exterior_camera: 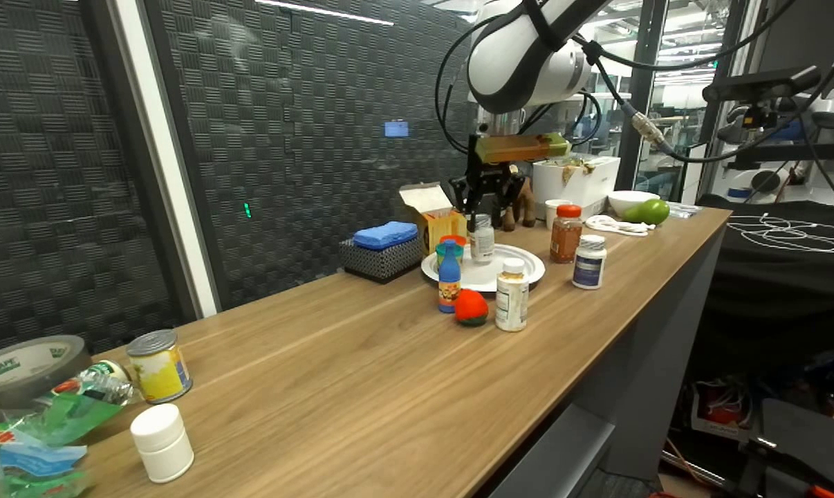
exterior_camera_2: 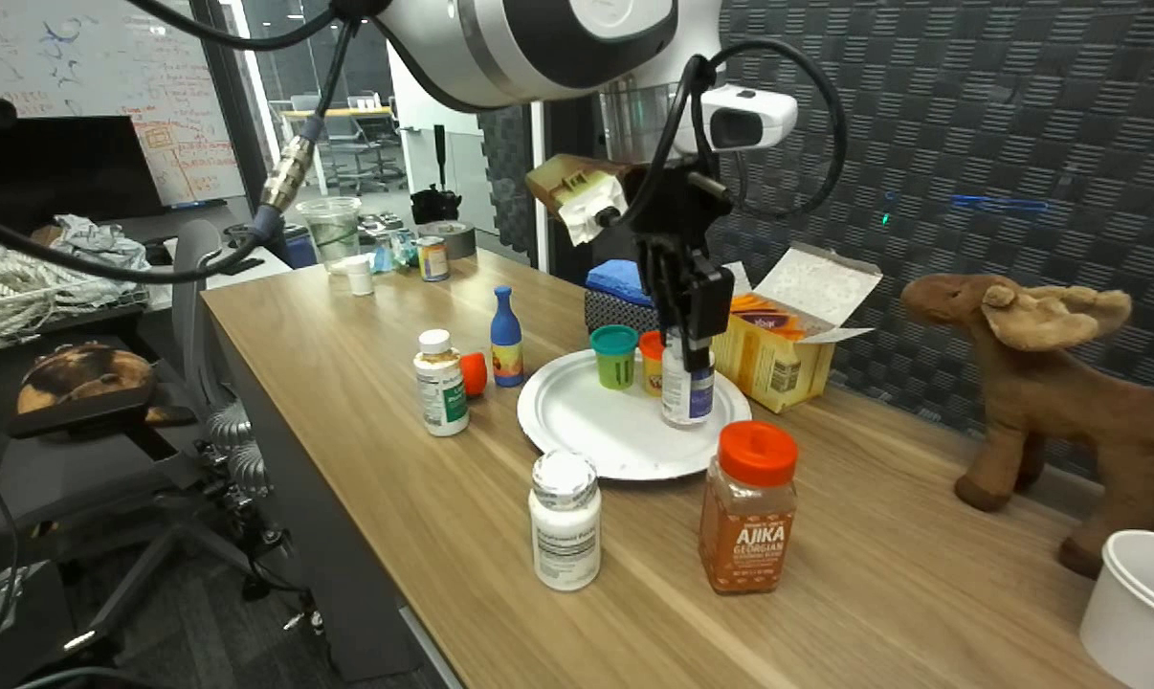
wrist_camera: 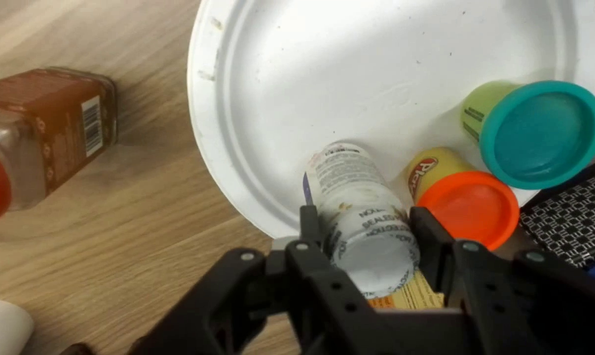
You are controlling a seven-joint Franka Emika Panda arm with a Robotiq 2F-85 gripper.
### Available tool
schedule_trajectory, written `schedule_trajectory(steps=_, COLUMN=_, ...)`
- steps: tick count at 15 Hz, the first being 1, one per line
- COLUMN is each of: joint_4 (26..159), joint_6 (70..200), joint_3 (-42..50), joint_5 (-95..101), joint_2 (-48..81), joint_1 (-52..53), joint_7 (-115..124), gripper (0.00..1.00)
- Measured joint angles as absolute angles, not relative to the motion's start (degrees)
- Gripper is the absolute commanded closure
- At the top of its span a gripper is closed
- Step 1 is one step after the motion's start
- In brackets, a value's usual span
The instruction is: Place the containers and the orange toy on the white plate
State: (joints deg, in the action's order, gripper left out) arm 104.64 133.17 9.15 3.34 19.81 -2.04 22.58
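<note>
My gripper is shut on a white bottle with a purple-blue label, its fingers on either side of the cap end. The bottle is upright over the white plate; whether its base touches is hard to tell. Beside it on the plate are the teal-lidded green cup and an orange-lidded yellow cup. Off the plate, the orange toy lies on the table between a blue toy bottle and a green-labelled white bottle. Another white bottle stands off the plate.
An orange-capped spice jar stands close to the plate's rim. Behind the plate are an open yellow box and a black patterned box with a blue cloth. A brown plush moose and a white tub stand farther along.
</note>
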Motion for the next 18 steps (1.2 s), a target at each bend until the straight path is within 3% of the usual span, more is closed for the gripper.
schedule_trajectory(steps=13, joint_4=104.9, joint_6=133.9, joint_3=9.1, joint_5=-2.0, joint_2=20.6, joint_1=-3.2, joint_7=22.6, gripper=0.76)
schedule_trajectory(steps=14, joint_4=104.8, joint_6=134.1, joint_3=9.1, joint_5=-2.0, joint_2=20.6, joint_1=-3.2, joint_7=22.6, gripper=0.26)
schedule_trajectory(steps=15, joint_4=104.8, joint_6=134.1, joint_3=9.1, joint_5=-2.0, joint_2=20.7, joint_1=-3.2, joint_7=22.6, gripper=0.25)
schedule_trajectory(steps=18, joint_4=104.6, joint_6=134.1, joint_3=9.1, joint_5=-1.5, joint_2=20.6, joint_1=-3.2, joint_7=22.5, gripper=0.03)
